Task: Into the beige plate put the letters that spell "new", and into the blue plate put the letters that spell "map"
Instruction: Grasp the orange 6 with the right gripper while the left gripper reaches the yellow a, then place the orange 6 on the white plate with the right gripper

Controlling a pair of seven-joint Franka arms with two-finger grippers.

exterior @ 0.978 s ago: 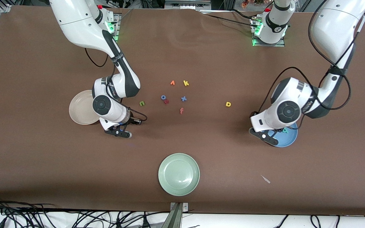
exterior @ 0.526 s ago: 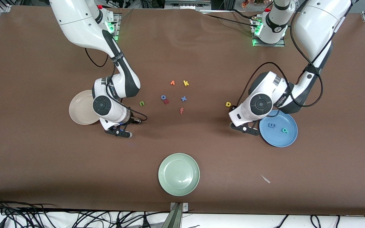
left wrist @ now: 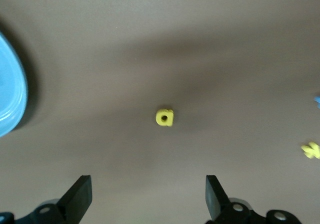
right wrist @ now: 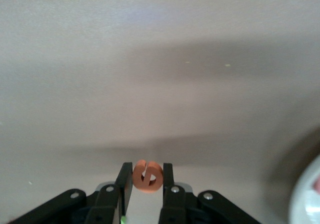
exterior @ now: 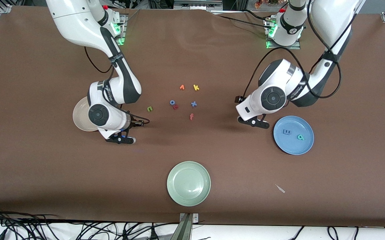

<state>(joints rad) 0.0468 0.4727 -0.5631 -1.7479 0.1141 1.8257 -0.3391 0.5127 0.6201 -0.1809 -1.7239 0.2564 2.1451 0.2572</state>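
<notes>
My right gripper (right wrist: 147,176) is shut on the orange "e" (right wrist: 148,180). In the front view it (exterior: 121,139) hangs over the table beside the beige plate (exterior: 80,116), which the arm half hides. The green "n" (exterior: 149,108) lies on the table and the salmon "w" (exterior: 175,107) lies in the beige plate. My left gripper (left wrist: 147,184) is open over the yellow "a" (left wrist: 164,117), which the arm (exterior: 254,121) hides in the front view. The blue plate (exterior: 304,145) holds the "m" (exterior: 287,132) and the teal "p" (exterior: 300,136).
A pale green plate (exterior: 188,183) sits near the front edge. Around the table's middle lie an orange "v"-like letter (exterior: 181,87), a yellow "k" (exterior: 196,87), a blue "x" (exterior: 194,104), a blue ring letter (exterior: 172,102) and a salmon "f" (exterior: 191,116).
My left arm has moved off the blue plate, uncovering "m" and "p", and now stands over the yellow "a". My right arm has shifted slightly toward the beige plate with the "e".
</notes>
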